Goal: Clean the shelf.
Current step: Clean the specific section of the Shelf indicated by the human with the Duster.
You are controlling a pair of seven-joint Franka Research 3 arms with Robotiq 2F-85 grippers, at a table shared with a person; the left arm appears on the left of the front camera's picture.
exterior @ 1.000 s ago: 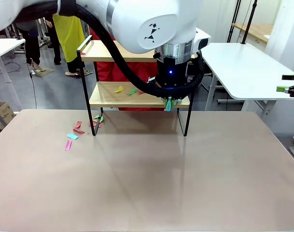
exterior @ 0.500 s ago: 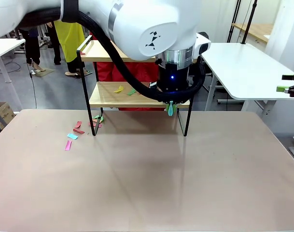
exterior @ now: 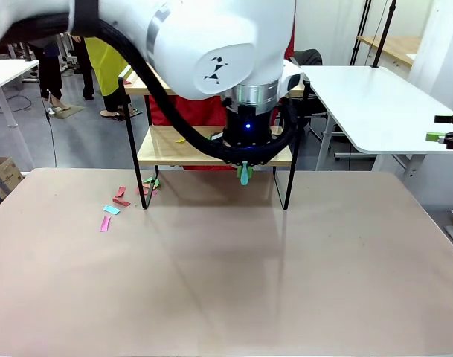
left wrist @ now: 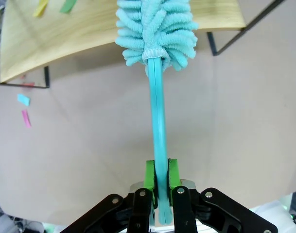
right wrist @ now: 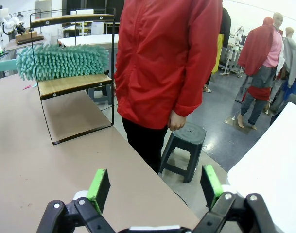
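The shelf (exterior: 166, 153) stands at the table's far side, two light boards in a thin black frame. My left gripper (exterior: 245, 175) hangs in front of its lower board, shut on the teal handle of a fluffy teal duster (left wrist: 155, 29). In the left wrist view the green pads (left wrist: 148, 177) clamp the handle, and the duster head lies on the lower board (left wrist: 89, 34). A yellow scrap (left wrist: 40, 7) and a green scrap (left wrist: 67, 6) lie on that board to the head's left. My right gripper (right wrist: 155, 187) is open, far off to the shelf's side, holding nothing.
Several coloured paper scraps (exterior: 111, 209) lie on the tan table by the shelf's left leg. A person in a red jacket (right wrist: 167, 63) stands behind the shelf beside a dark stool (right wrist: 184, 145). A white table (exterior: 375, 104) adjoins at the right.
My left arm has slid leftward along the lower board, carrying the duster with it. The right gripper has stayed still and open.
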